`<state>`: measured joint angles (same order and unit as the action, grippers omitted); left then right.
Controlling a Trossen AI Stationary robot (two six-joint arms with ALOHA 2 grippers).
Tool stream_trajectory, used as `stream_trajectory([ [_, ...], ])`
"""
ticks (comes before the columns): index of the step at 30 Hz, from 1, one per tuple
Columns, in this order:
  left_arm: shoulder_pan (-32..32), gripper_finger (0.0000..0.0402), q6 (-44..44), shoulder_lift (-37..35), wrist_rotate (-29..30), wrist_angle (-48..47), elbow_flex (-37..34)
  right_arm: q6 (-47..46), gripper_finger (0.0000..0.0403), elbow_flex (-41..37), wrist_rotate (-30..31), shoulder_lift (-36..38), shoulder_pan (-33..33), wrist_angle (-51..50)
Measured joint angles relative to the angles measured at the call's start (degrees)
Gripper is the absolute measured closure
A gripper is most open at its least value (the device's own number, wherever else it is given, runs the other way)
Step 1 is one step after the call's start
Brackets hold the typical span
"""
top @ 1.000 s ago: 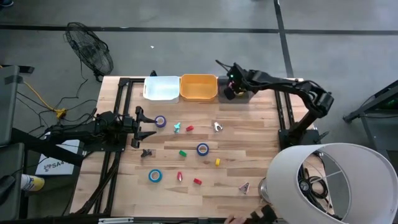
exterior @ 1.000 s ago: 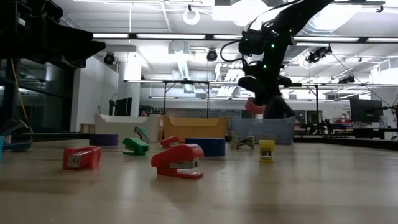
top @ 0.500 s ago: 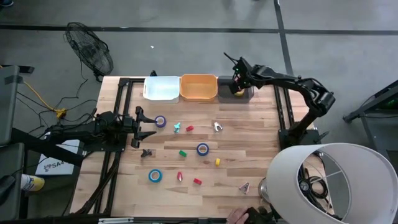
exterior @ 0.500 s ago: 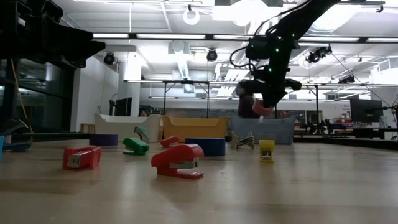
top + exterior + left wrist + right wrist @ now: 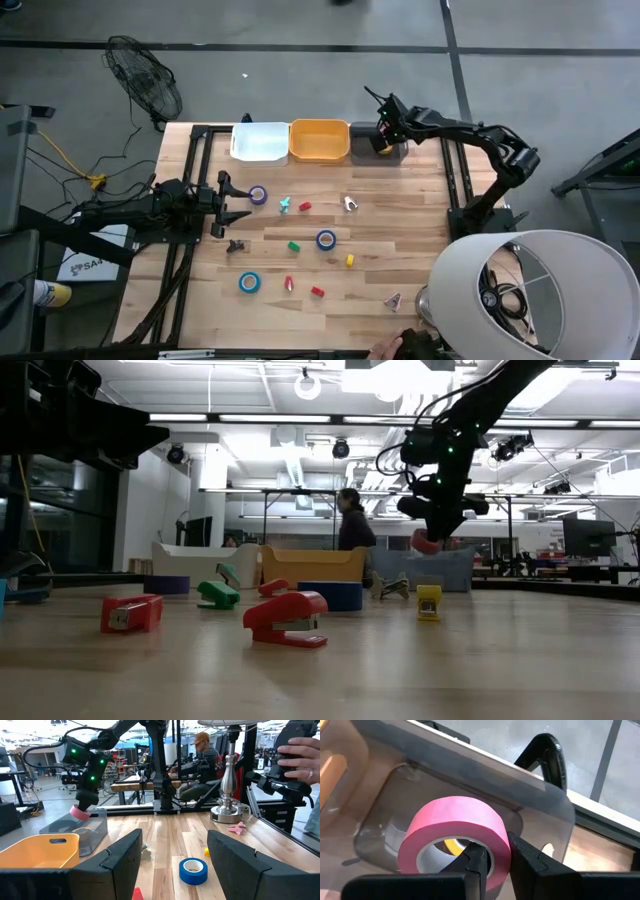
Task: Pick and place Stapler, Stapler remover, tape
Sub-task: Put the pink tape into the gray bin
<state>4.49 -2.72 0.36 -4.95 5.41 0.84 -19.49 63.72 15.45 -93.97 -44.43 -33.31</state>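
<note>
- Right gripper (image 5: 381, 141), upper centre-right of the high view: poised over the grey bin (image 5: 397, 153) at the table's far edge, its fingers (image 5: 479, 862) pinched nearly together on the wall of a pink tape roll (image 5: 458, 838), one finger inside the ring and one outside.
- Pink tape roll, right wrist view: held above the open grey bin, where a yellow item shows through the ring's centre; in the low view the roll (image 5: 427, 542) hangs clear of the bin's rim at the right of centre.
- Left gripper (image 5: 234, 203), left of the high view: waits over the table's left side with its fingers (image 5: 122, 855) set wide apart and nothing between them.
- Orange bin (image 5: 319, 140) and white bin (image 5: 260, 141): side by side at the upper centre, the orange one just beside the grey bin.
- Tape on the table, high view: a purple roll (image 5: 258, 195) near the left gripper, a blue roll (image 5: 326, 239) at centre, a light blue roll (image 5: 249, 283) at lower left.
- Staplers, low view: a red stapler (image 5: 287, 619) at centre foreground, a green stapler (image 5: 218, 594) behind it to the left.
- Background, low view: a person (image 5: 352, 532) stands beyond the orange bin.
</note>
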Motion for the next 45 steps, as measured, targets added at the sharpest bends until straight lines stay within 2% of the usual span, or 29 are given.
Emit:
stream_trajectory([
  [13, -0.01, 0.0181, 0.00, 0.01, 0.00, 0.01, -0.01, 0.35, 0.0349, 0.00, -4.03, -3.03, -0.97, -0.22],
  [32, 0.00, 0.0181, 0.00, 0.02, 0.00, 0.00, -0.02, 0.71, 0.0338, -0.02, -5.39, -4.39, -3.62, 1.21],
  [45, 0.00, 0.0181, 0.00, 0.02, 0.00, 0.00, -0.01, 0.46, 0.0231, -0.02, -4.48, -4.39, -3.62, 1.76],
])
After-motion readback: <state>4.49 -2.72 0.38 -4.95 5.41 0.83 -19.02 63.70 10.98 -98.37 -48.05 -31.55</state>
